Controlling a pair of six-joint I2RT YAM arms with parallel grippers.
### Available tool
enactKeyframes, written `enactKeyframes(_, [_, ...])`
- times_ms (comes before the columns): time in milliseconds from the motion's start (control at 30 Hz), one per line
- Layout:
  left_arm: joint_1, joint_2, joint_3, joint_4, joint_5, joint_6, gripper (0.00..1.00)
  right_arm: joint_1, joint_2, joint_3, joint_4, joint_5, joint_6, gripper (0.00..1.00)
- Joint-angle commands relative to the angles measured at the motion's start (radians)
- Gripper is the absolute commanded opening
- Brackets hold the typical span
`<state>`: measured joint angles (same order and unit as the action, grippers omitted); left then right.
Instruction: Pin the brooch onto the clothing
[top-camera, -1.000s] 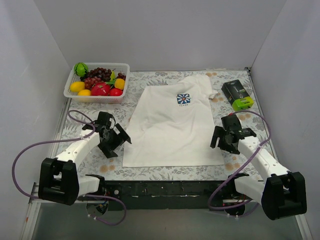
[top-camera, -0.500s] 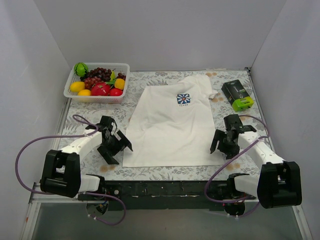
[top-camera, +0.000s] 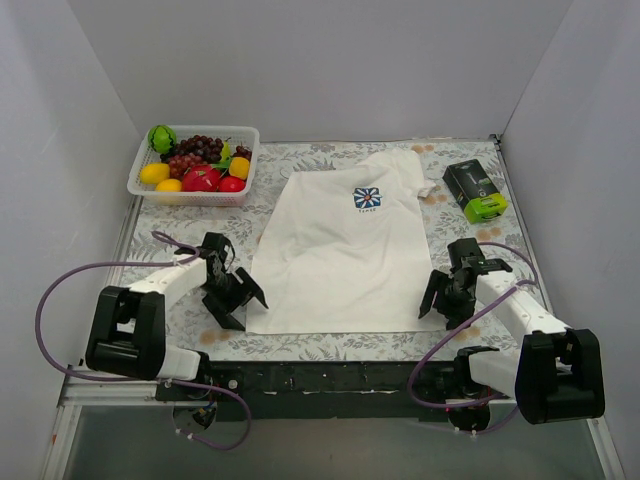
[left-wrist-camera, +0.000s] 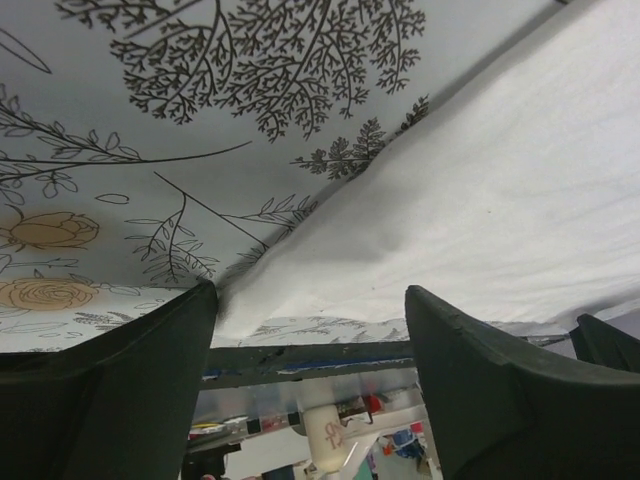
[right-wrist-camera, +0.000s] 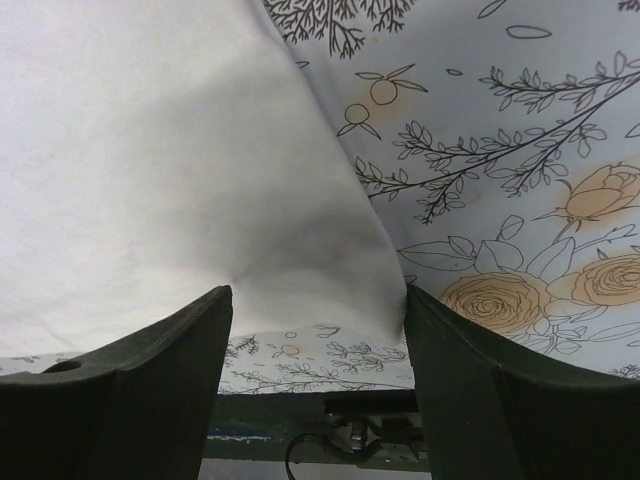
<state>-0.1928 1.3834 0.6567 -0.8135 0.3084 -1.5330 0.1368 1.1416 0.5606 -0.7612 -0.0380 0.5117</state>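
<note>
Both grippers open, nothing gripped: left gripper (top-camera: 238, 298) straddles near-left hem corner of T-shirt (top-camera: 345, 250), right gripper (top-camera: 437, 300) the near-right corner. Shirt lies flat on desk (top-camera: 150, 225), long axis running away from arms, collar far. Brooch not visible.

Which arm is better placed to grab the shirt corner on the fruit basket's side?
Left. The left gripper, open, straddles that corner of the shirt; the right gripper sits at the opposite near corner.
</note>
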Motion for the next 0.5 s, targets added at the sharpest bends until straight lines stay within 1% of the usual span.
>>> enactKeyframes(0, [0.0,0.028,-0.031,0.071,-0.005,0.014,0.67,-0.005,0.001,-0.03,0.02,-0.065,0.033,0.74])
enactKeyframes(33, [0.0,0.02,-0.04,0.085,0.009,0.01,0.53,-0.005,0.0,-0.036,0.028,-0.078,0.037,0.74])
enactKeyframes(67, [0.0,0.02,-0.043,0.091,0.014,0.008,0.49,-0.005,0.0,-0.042,0.037,-0.086,0.039,0.68])
enactKeyframes(100, [0.0,0.022,-0.045,0.099,0.015,0.005,0.44,-0.006,0.0,-0.044,0.042,-0.088,0.036,0.66])
enactKeyframes(167, [-0.002,0.034,-0.048,0.105,0.023,0.01,0.31,-0.005,0.003,-0.044,0.043,-0.091,0.031,0.65])
enactKeyframes(233, [-0.002,0.046,-0.045,0.105,0.018,0.013,0.29,-0.006,0.004,-0.044,0.045,-0.092,0.028,0.64])
enactKeyframes(267, [0.0,0.049,-0.045,0.106,0.017,0.016,0.24,-0.005,0.004,-0.044,0.045,-0.089,0.028,0.53])
enactKeyframes(300, [-0.002,0.051,-0.043,0.108,0.017,0.017,0.19,-0.005,0.004,-0.044,0.046,-0.091,0.028,0.46])
enactKeyframes(333, [0.0,0.054,-0.043,0.108,0.018,0.017,0.15,-0.005,0.003,-0.05,0.049,-0.092,0.03,0.42])
enactKeyframes(367, [0.0,0.054,-0.039,0.105,0.012,0.017,0.1,-0.005,0.003,-0.047,0.049,-0.094,0.03,0.25])
enactKeyframes(400, [0.0,0.054,-0.037,0.105,0.011,0.019,0.06,-0.005,0.004,-0.047,0.049,-0.094,0.03,0.14])
enactKeyframes(467, [0.0,0.052,-0.029,0.102,0.005,0.02,0.03,-0.006,0.004,-0.053,0.06,-0.097,0.037,0.13])
